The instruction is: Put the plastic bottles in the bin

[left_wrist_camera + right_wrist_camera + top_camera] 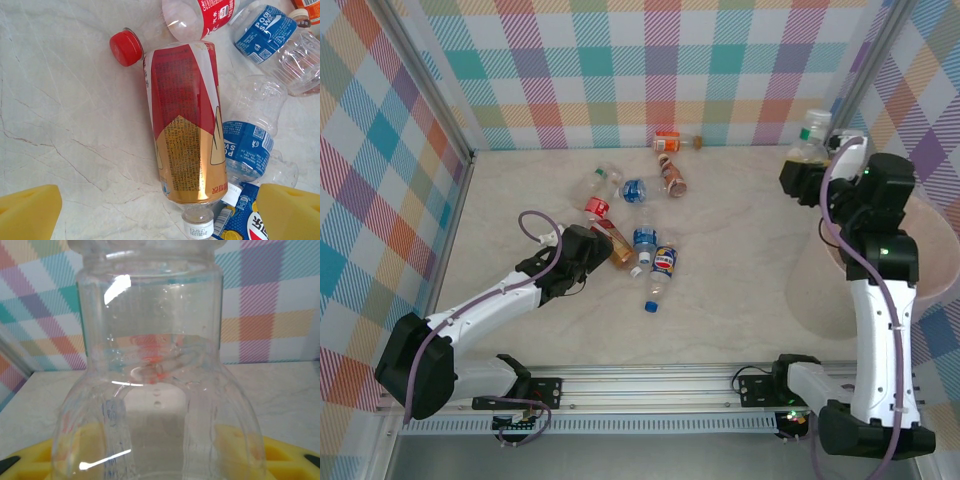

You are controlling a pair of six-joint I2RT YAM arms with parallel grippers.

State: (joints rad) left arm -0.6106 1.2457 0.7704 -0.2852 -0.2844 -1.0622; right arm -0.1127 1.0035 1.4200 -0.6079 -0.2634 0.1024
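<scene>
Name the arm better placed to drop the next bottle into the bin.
Right. The right gripper holds a clear bottle raised near the bin; the left gripper is open over the red-gold bottle.

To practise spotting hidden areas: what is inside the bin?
In the bin, no bottle shows in the visible part; the right arm covers the rest, so bottles there cannot be ruled out.

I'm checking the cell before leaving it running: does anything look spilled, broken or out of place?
Nothing looks spilled or broken. The plastic bottles lie on their sides in a loose cluster on the table, some touching, as expected for sorting. The right gripper holds a clear bottle near the bin.
</scene>
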